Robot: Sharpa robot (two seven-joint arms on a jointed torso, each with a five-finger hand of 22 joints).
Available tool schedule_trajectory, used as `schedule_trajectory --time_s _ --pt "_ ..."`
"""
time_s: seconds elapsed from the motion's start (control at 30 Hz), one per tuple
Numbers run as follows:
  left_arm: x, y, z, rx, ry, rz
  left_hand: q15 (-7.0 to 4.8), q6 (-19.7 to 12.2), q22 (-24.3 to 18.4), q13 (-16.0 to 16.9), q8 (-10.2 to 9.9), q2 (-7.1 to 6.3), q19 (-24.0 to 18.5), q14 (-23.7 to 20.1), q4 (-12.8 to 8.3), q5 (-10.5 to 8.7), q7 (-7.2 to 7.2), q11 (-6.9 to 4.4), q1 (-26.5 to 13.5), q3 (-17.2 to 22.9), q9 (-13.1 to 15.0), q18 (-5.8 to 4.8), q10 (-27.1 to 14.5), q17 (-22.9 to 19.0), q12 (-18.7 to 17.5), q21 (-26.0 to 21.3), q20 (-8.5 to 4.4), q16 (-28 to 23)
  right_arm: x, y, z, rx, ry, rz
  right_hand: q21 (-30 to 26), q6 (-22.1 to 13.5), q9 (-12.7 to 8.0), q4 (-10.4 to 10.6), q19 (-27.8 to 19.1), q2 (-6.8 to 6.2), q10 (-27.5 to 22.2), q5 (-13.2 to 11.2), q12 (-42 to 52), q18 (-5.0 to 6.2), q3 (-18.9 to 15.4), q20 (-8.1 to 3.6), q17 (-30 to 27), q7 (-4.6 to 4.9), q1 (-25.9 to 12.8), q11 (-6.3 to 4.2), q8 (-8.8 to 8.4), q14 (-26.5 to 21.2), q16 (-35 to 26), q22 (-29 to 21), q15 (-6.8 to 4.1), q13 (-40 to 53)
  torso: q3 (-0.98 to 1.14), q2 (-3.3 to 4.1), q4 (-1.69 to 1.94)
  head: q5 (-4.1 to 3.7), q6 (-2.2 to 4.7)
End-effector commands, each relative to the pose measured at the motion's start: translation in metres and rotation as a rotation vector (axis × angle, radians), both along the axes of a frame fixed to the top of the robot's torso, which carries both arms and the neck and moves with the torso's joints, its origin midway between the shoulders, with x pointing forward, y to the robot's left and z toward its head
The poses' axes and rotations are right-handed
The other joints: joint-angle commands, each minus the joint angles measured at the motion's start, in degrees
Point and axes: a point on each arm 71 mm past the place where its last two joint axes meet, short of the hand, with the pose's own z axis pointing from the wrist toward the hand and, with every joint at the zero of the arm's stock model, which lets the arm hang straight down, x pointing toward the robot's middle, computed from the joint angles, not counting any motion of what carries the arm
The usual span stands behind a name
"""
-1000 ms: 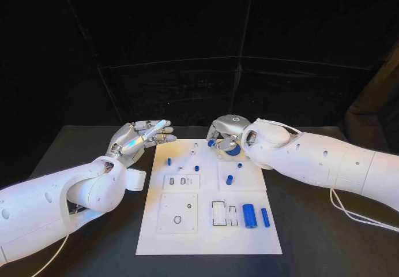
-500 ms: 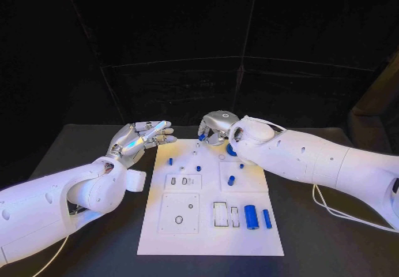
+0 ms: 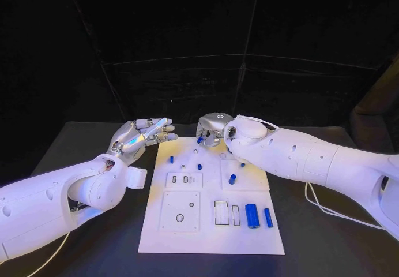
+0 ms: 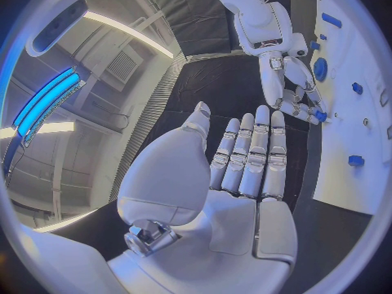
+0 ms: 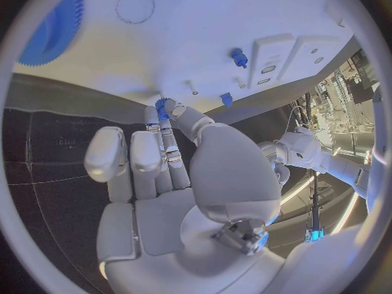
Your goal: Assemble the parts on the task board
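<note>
Altogether two hands (image 3: 143,135) (image 3: 212,128), one task board (image 3: 199,231).

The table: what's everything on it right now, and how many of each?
Table: one, black, under everything.
Task board: one, white, mid-table, lengthwise away from the robot.
Big cylinders: two, blue, lying side by side at the board's near right.
Small parts: several, blue, scattered over the board's far half; I can't count them surely.
Gear: one, blue, toothed, on the board near the right hand.
Left hand: silver, holding nothing, fingers held out straight, beside the board's far left corner.
Right hand: silver, over the board's far edge, pinching a small blue piece.
</note>
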Motion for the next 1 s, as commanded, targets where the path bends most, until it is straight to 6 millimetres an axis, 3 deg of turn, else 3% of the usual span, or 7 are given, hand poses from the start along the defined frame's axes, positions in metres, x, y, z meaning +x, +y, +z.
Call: schedule_trajectory --time_s 0.03,0.4,0.83,0.93,1.0 --pt "0.000 -0.001 0.002 -0.009 -0.007 -0.013 0.11 -0.15 -0.09 -0.08 -0.26 0.41 0.12 -0.21 -0.28 0.00 0.36 0.01 0.20 -0.11 -0.06 0.86 -0.50 -0.08 -0.33 -0.37 0.15 -0.36 0.001 0.000 -0.001 -0.044 0.021 -0.021 0.38 0.24 -0.01 0.30 0.11 -0.17 -0.33 -0.32 -0.17 -0.96 0.06 0.08 -0.06 0.20 -0.16 0.23 -0.17 0.99 0.20 0.04 0.05 -0.06 0.00 0.08 -0.16 0.12 -0.03" --pt "0.000 -0.001 0.003 -0.010 -0.009 -0.015 0.11 -0.15 -0.09 -0.08 -0.26 0.41 0.12 -0.21 -0.28 0.00 0.36 0.01 0.20 -0.11 -0.06 0.86 -0.50 -0.08 -0.33 -0.37 0.15 -0.36 0.001 0.005 0.000 -0.035 0.010 -0.019 0.38 -0.14 -0.12 0.75 -0.12 -0.70 -0.70 -0.52 -0.22 -0.92 0.12 0.15 -0.21 0.37 -0.45 0.35 -0.40 0.86 0.27 -0.10 0.14 -0.08 -0.01 0.19 -0.11 0.14 0.07" --pt "0.002 -0.001 0.003 -0.008 -0.007 -0.015 0.13 -0.16 -0.13 -0.08 -0.32 0.44 0.15 -0.23 -0.36 0.00 0.36 0.02 0.21 -0.17 -0.05 0.86 -0.58 -0.09 -0.40 -0.44 0.17 -0.44 0.001 0.011 0.001 -0.012 -0.008 -0.005 0.11 -4.12 -0.58 2.05 -1.09 -3.09 -4.03 -1.02 -0.19 -0.74 -0.07 0.89 -1.75 1.19 -1.13 1.32 -0.66 0.24 -0.19 -0.90 0.94 -0.09 -0.08 0.23 -0.18 0.30 0.02" --pt "0.002 0.000 0.003 -0.007 -0.006 -0.015 0.13 -0.16 -0.13 -0.08 -0.32 0.44 0.16 -0.23 -0.37 -0.01 0.36 0.02 0.21 -0.18 -0.05 0.86 -0.59 -0.09 -0.41 -0.44 0.17 -0.45 0.002 0.009 0.003 -0.001 -0.023 -0.014 -0.65 -9.22 -0.66 2.86 -2.22 -4.50 -5.74 -2.26 -0.17 -0.38 -1.43 1.20 -3.82 1.51 -1.44 1.66 -0.69 -0.35 -1.26 -2.53 1.25 -0.06 -0.08 0.26 -0.19 0.32 0.01" --pt "0.002 0.000 0.003 -0.007 -0.006 -0.015 0.14 -0.20 -0.15 -0.09 -0.37 0.43 0.18 -0.26 -0.40 -0.03 0.37 0.04 0.19 -0.24 -0.06 0.86 -0.65 -0.10 -0.46 -0.48 0.18 -0.50 0.002 0.007 0.004 0.011 -0.039 -0.022 -1.77 -17.94 -0.83 3.48 -3.53 -5.48 -8.53 -3.76 -0.07 0.01 -4.00 1.42 -6.22 2.16 -1.15 1.91 -0.80 -0.96 -2.70 -4.69 1.57 -0.03 -0.07 0.25 -0.24 0.28 0.12"
